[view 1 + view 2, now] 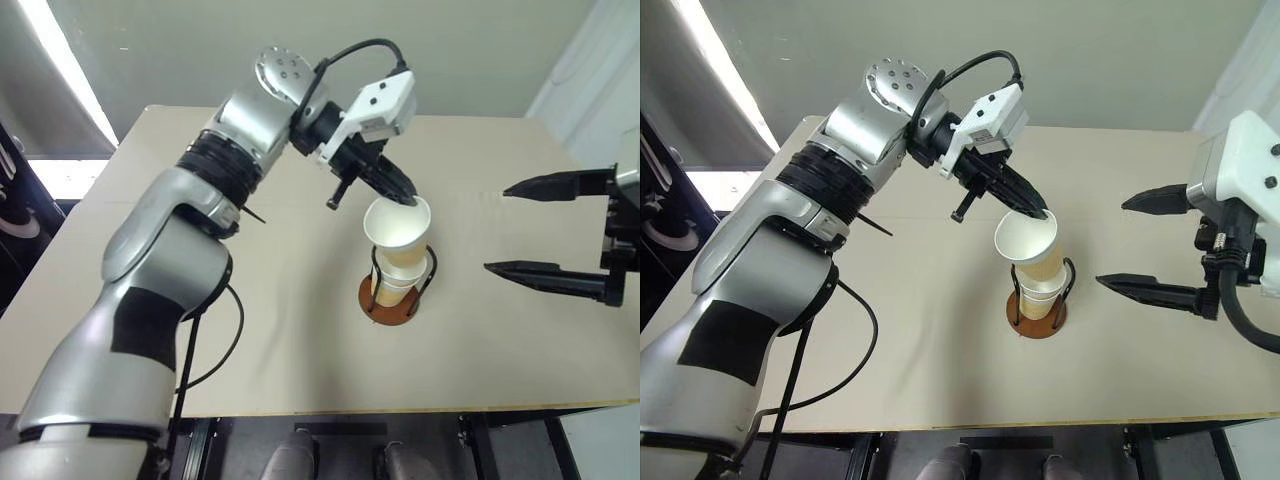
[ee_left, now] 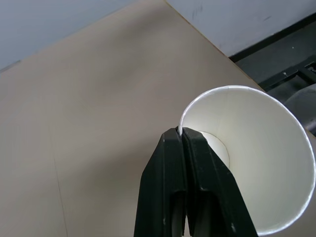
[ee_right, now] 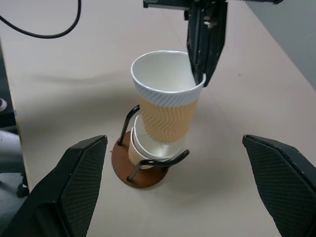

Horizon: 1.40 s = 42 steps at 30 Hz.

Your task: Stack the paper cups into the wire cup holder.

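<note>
Right gripper (image 3: 177, 192) nearest the lens in the right wrist view: fingers spread wide, nothing between them, parked to the right of the cup holder (image 1: 391, 300), well apart from it, pointing roughly toward it.

Left gripper (image 1: 405, 198) clamped on the rim of the top cup (image 1: 398, 232): one finger inside the mouth, one outside, paper wall pinched between. Left wrist view confirms it, fingers (image 2: 173, 177) pressed together on the white rim with no gap.

Cup holder sits on the table (image 1: 250, 330), about mid-table, brown disc base flat, two black wire loops upright.

Top cup directly over the holder, tilted, mouth leaning toward the left arm, bottom end dropped between the loops and partly into the cups already there. Not seated yet: most of its tan ribbed wall stands above the loops.

Stacked cups (image 3: 145, 148) nested in the holder below it; looks like two, though the exact count is hard to read behind the wire and the top cup.

No loose cups anywhere else on the table.

Progress, judged from the layout: nearly finished. Lower cups in, last cup mid-insertion. Left to do: straighten the top cup, press it down until it nests, let go of the rim, pull the left arm clear without dragging the stack or tipping the holder.

Risk: tilt could jam the cup against a loop.
</note>
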{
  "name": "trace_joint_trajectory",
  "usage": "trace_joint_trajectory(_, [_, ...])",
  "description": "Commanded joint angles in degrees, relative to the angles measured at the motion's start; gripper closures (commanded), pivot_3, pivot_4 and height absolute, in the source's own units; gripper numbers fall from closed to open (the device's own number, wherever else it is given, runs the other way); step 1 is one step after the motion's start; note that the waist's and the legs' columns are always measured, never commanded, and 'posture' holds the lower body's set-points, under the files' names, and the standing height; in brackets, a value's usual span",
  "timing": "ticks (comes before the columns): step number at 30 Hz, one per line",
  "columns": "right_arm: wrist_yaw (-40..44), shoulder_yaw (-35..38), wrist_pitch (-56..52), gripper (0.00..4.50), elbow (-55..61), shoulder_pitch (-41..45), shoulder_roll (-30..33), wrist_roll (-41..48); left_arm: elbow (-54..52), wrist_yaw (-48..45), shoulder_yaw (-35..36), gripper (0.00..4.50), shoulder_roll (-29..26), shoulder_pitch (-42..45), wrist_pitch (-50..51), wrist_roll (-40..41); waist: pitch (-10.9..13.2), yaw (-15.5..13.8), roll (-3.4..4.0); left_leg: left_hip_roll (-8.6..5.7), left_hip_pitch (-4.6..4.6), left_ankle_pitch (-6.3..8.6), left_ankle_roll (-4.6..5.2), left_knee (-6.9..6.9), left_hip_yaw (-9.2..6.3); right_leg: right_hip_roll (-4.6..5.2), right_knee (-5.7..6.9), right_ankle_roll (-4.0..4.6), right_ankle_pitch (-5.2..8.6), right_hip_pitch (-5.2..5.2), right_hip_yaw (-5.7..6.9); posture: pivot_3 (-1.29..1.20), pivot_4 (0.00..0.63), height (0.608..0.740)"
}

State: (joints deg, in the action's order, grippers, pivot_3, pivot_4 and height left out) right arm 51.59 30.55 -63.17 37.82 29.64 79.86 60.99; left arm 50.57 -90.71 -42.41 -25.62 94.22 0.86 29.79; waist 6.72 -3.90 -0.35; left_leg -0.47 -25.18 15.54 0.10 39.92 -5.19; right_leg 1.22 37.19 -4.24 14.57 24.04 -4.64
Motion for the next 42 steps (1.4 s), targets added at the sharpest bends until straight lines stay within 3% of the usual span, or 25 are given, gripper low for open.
trace_joint_trajectory(1, [-0.9, 2.9, -0.2, 0.01, 0.4, -0.1, 1.1, 0.9, 0.0, -1.8, -0.5, 4.50, 0.2, 1.3, -1.8, 0.1, 0.0, 0.0, 0.05, 0.00, -0.02, 0.05, 0.04, 0.12, 0.00, -0.01, 0.03, -0.04, 0.01, -0.03, -0.03, 0.00, 0.150, 0.740])
trace_joint_trajectory(26, [-0.9, 3.7, -0.3, 0.01, 0.5, -2.2, 1.6, 0.9, 2.6, -1.8, -1.1, 4.50, 3.0, -0.8, -4.7, -4.1, 0.1, 0.0, 0.16, -0.03, 0.01, 0.38, 0.51, 0.50, 0.65, 0.12, 0.05, -0.43, -0.01, -0.02, -0.39, 0.00, 0.150, 0.740])
trace_joint_trajectory(29, [-0.9, 3.5, -0.1, 0.00, 0.4, -2.4, 1.5, 0.8, 3.0, -1.8, -0.6, 3.88, 3.4, -1.0, -4.6, -4.6, 0.1, 0.0, 0.16, -0.03, 0.01, 0.40, 0.55, 0.57, 0.67, 0.14, 0.06, -0.46, -0.02, -0.03, -0.41, 0.00, 0.150, 0.740])
trace_joint_trajectory(33, [-0.6, 2.9, 0.5, 0.00, -0.1, -2.5, 1.5, 0.3, 5.0, -1.8, 1.5, 2.57, 4.4, -0.7, -5.3, -6.5, 0.1, 0.0, 0.16, -0.03, -0.01, 0.43, 0.58, 0.64, 0.71, 0.15, 0.06, -0.49, -0.03, -0.04, -0.42, 0.00, 0.150, 0.740])
trace_joint_trajectory(40, [-0.4, 1.3, 2.3, 0.00, -0.9, -2.9, 1.4, -0.7, 10.6, -1.6, 11.0, 0.13, 8.0, -0.5, -5.9, -13.3, 0.1, 0.0, 0.17, -0.07, -0.01, 0.47, 0.65, 0.77, 0.77, 0.14, 0.08, -0.56, -0.02, -0.06, -0.44, 0.00, 0.150, 0.740])
trace_joint_trajectory(42, [-0.4, 0.6, 2.9, 0.00, -1.3, -2.7, 1.4, -1.1, 11.0, -0.7, 13.8, 0.06, 8.4, -0.4, -5.2, -14.3, 0.1, 0.0, 0.16, -0.06, -0.01, 0.48, 0.66, 0.78, 0.79, 0.14, 0.09, -0.57, -0.02, -0.05, -0.47, 0.00, 0.150, 0.740])
